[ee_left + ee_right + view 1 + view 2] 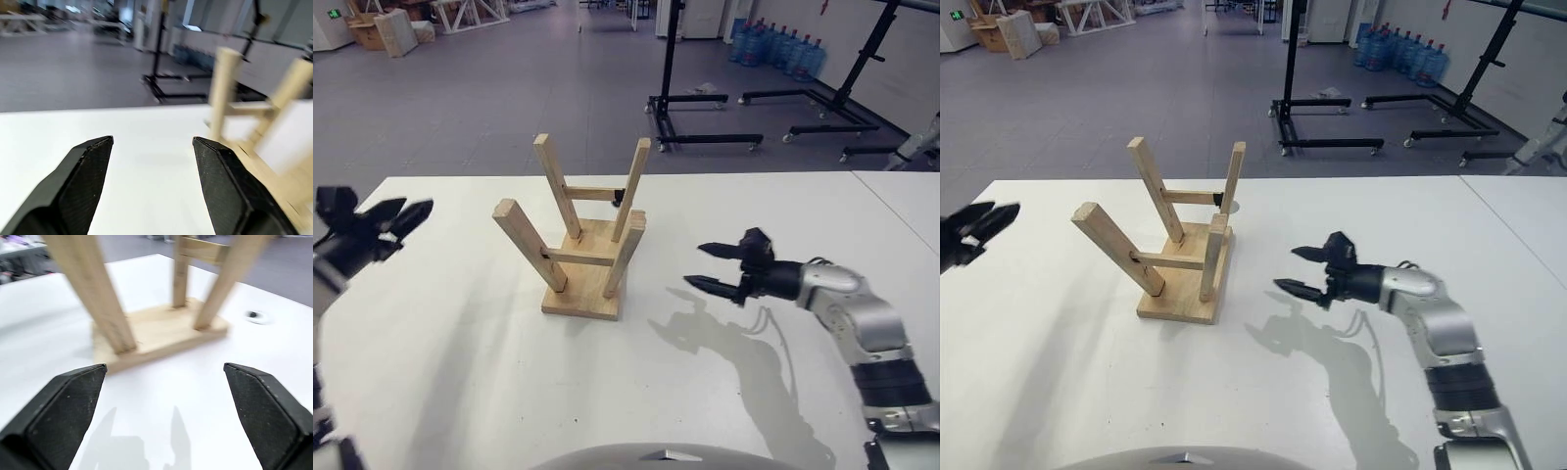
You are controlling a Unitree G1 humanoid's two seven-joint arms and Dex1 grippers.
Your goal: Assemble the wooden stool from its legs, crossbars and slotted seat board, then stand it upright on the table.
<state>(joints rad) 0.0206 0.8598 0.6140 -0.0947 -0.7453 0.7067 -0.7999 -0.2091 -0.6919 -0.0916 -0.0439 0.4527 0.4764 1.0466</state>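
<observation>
The light wooden stool [582, 245] sits upside down near the middle of the white table [460, 372]. Its flat seat board [579, 302] lies on the table top. Its square legs [556, 186] stick up and lean a bit, and the thin crossbars [579, 258] join them in pairs. It looks put together to me, so I think the building part is done and the step in hand is turning it onto its feet. My right gripper [695, 264] hangs over the table near the stool's right side, not touching it, with its two black fingers spread wide. My left gripper [153, 139] is well off to the left, apart from the stool, and its fingers are spread too. Next, I think I must bring both grippers in, take a leg or crossbar on each side, lift, and turn the stool over slowly so it lands on all its legs without tipping. A small dark round bit [256, 315] lies on the table just behind the stool.
</observation>
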